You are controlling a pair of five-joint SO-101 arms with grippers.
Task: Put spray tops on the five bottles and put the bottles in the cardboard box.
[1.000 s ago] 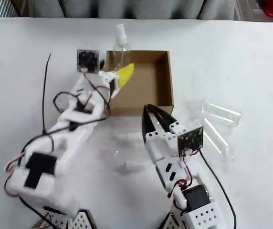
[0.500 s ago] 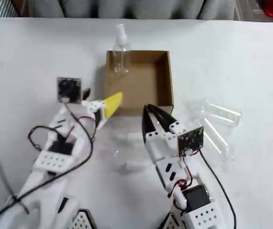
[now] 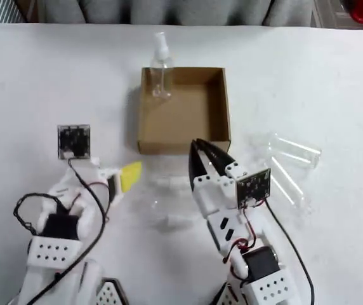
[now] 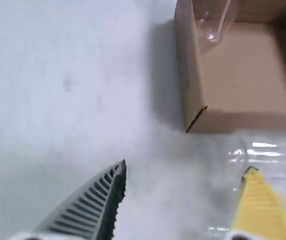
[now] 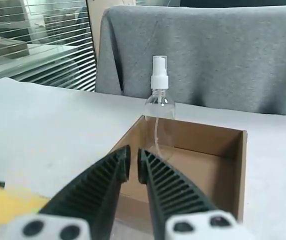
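step: 1 bottle [image 3: 161, 67] in box [image 3: 225, 105] | L fingers [image 4: 259, 206] apart, R fingers [image 5: 164, 186] together, both empty | next: I grab bare bottle [image 3: 294, 150], cap it

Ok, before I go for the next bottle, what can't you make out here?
High view: clear bottles right of the right gripper blend into the white table; count unclear.
High view: faint clear pieces on its other side; bottles or spray tops, cannot tell.
Left wrist view: the frame edge cuts off the boxed bottle above its base.

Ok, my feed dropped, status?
Left gripper open, empty, near cardboard box. Right gripper shut, empty. One capped bottle upright in box. Box opening unobstructed.
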